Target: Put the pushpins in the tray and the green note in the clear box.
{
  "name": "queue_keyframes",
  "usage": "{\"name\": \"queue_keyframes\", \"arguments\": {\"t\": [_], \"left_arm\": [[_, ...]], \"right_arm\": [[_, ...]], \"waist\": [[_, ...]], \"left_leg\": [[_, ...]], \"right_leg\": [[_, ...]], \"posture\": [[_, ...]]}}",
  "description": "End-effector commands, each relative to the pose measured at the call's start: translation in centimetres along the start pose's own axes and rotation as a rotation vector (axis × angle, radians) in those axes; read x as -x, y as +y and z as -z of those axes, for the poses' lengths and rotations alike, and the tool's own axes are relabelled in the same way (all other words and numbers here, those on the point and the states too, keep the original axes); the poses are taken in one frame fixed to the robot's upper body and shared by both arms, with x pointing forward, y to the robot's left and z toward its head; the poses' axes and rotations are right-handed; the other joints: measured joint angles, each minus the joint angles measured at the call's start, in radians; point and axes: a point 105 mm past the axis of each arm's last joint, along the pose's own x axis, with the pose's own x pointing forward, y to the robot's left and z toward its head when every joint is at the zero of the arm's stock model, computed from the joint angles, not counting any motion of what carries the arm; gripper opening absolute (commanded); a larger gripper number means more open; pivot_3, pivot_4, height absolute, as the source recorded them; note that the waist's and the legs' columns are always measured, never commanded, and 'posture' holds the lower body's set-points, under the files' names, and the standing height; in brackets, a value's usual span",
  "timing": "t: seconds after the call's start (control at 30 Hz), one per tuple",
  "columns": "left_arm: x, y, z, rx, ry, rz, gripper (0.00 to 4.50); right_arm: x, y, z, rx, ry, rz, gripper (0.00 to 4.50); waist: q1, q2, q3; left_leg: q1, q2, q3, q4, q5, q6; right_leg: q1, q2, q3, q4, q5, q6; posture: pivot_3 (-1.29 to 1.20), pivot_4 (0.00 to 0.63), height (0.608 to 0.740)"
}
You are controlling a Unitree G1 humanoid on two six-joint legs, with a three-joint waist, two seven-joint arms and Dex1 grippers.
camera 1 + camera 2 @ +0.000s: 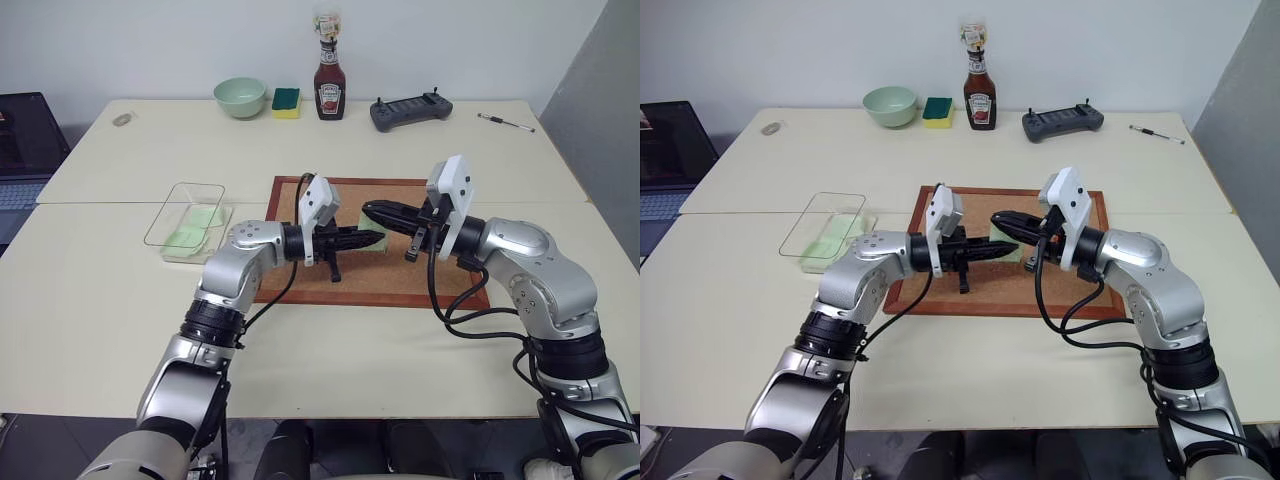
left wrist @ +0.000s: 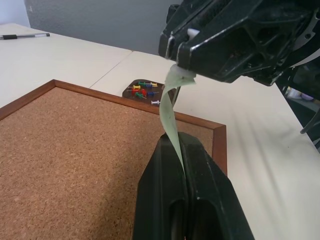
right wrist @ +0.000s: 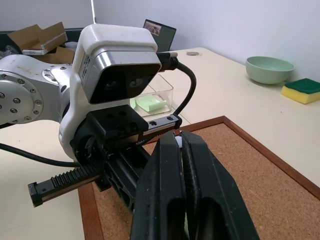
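Note:
Above the wood-framed corkboard (image 1: 300, 200) my two grippers meet tip to tip. The green note (image 2: 170, 112) hangs as a bent strip between them. My left gripper (image 2: 181, 145) is shut on its lower end, and my right gripper (image 2: 181, 70) is shut on a white pushpin stuck through its upper end. From the head, the left gripper (image 1: 376, 238) points right and the right gripper (image 1: 368, 210) points left. The clear box (image 1: 186, 215) stands left of the board with pale green notes (image 1: 195, 236) inside. The dark tray (image 2: 129, 86) lies just past the board's corner and holds several coloured pushpins (image 2: 144, 90).
Along the far edge stand a pale green bowl (image 1: 240, 97), a green-and-yellow sponge (image 1: 286, 101), a ketchup bottle (image 1: 329, 85), a dark controller (image 1: 410, 110) and a pen (image 1: 505, 122). A laptop (image 1: 25, 140) sits at the far left.

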Motion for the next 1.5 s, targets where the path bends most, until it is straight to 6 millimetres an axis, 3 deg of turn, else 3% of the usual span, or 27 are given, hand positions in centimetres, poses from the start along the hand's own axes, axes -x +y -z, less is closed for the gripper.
{"name": "queue_keyframes", "arguments": {"t": [0.03, 0.33, 0.8, 1.0, 1.33, 1.5], "left_arm": [[0.2, 0.1, -1.1, -0.031, -0.033, -0.014, 0.02], [0.1, 1.1, -0.6, -0.090, -0.029, -0.103, 0.02], [0.0, 1.3, -0.3, -0.099, -0.032, -0.129, 0.02], [0.1, 1.3, -0.3, -0.096, -0.032, -0.134, 0.02], [0.2, 1.4, -0.1, -0.098, -0.028, -0.149, 0.02], [0.4, 1.6, 0.2, -0.106, -0.020, -0.161, 0.02]], "right_arm": [[0.2, -0.2, -1.6, 0.034, -0.047, 0.015, 0.00], [0.3, -1.5, -1.2, -0.215, -0.031, 0.123, 0.00], [0.2, -1.1, -3.2, -0.308, -0.171, 0.134, 0.00], [0.5, -1.0, -4.0, -0.172, -0.200, 0.128, 0.00], [1.1, -1.0, -3.7, -0.173, -0.192, 0.098, 0.00], [2.0, -2.4, -3.5, -0.114, -0.171, 0.167, 0.00]], "waist": [[0.000, 0.000, 0.000], [0.000, 0.000, 0.000], [-0.001, 0.000, 0.000], [-0.001, 0.000, 0.000], [-0.001, 0.000, 0.000], [-0.002, 0.000, 0.000]], "left_leg": [[0.000, 0.000, 0.000, 0.000, 0.000, 0.000], [0.000, 0.000, 0.000, 0.000, 0.000, 0.000], [0.000, 0.000, 0.000, 0.000, 0.000, 0.000], [0.000, 0.000, 0.000, 0.000, 0.000, 0.000], [0.000, 0.000, 0.000, 0.000, 0.000, 0.000], [0.000, 0.000, 0.000, 0.000, 0.000, 0.000]], "right_leg": [[0.000, 0.000, 0.000, 0.000, 0.000, 0.000], [0.000, 0.000, 0.000, 0.000, 0.000, 0.000], [0.000, 0.000, 0.000, 0.000, 0.000, 0.000], [0.000, 0.000, 0.000, 0.001, 0.000, 0.000], [0.000, 0.000, 0.000, 0.001, 0.000, 0.000], [0.000, 0.000, 0.000, 0.001, 0.000, 0.000]], "posture": [[0.00, 0.150, 0.740], [0.00, 0.150, 0.740], [0.00, 0.150, 0.740], [0.00, 0.150, 0.740], [0.00, 0.150, 0.740], [0.00, 0.150, 0.740]]}}
